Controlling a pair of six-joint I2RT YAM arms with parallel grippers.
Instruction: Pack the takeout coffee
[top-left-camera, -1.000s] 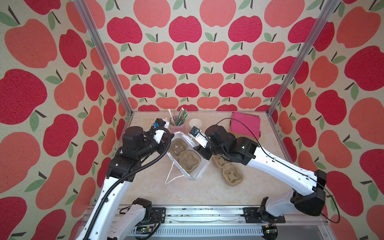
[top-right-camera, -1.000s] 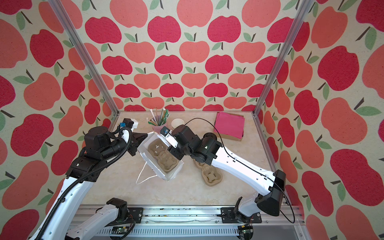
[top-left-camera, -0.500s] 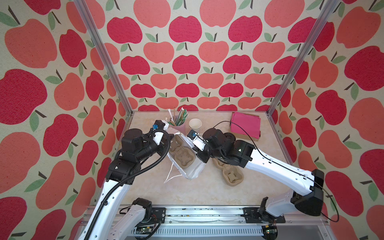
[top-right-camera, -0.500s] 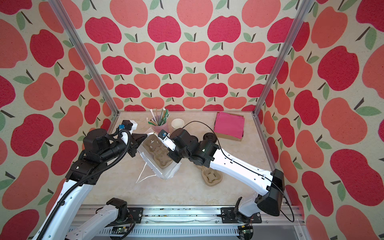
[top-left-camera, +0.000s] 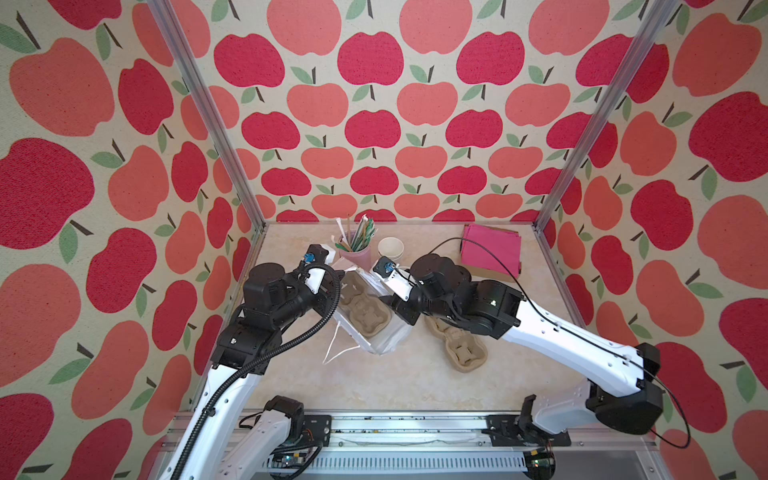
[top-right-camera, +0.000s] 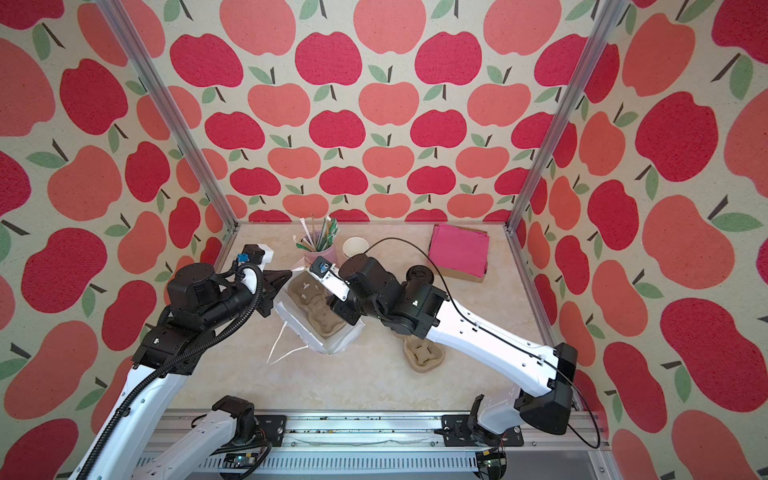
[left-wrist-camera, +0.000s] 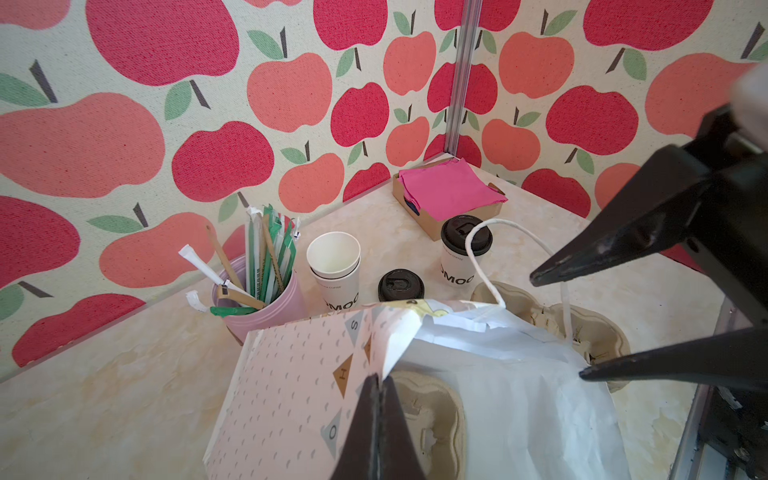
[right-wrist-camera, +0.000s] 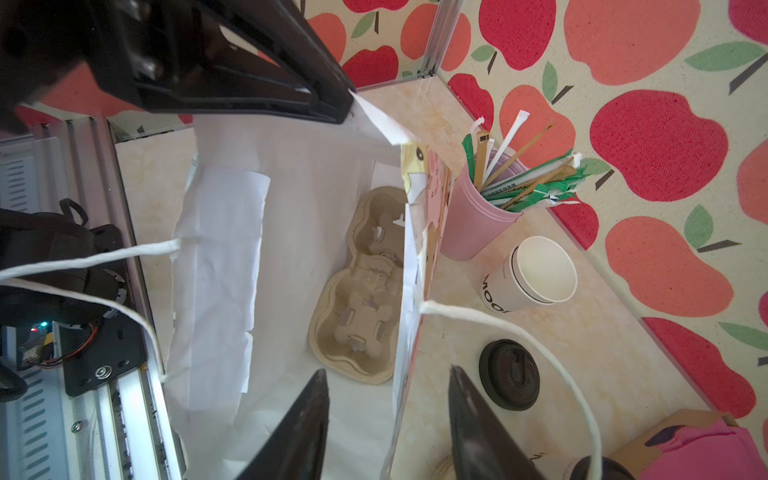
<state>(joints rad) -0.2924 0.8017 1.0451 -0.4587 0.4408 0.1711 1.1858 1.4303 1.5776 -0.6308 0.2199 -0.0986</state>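
Apple-print walls (top-left-camera: 374, 124) enclose the marbled tabletop (top-left-camera: 374, 386). On it, the left gripper (left-wrist-camera: 376, 390) pinches the paper bag (left-wrist-camera: 291, 374) by its rim. A cup carrier (right-wrist-camera: 357, 316) lies inside the bag. The right gripper (right-wrist-camera: 388, 370), jaws spread, straddles the bag's opposite wall. The coffee cup (left-wrist-camera: 453, 270) stands lidded outside the bag, beyond that wall. The bag's mouth probably needs holding wide and taut before the cup goes in.

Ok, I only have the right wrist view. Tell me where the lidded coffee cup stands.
Observer: The lidded cup stands upright on the table, close beside the napkin box and outside the bag.
Operator: Now check for a spare carrier.
Observer: In a top view, a second carrier lies flat on the table beside the bag, one end hidden under the right arm.
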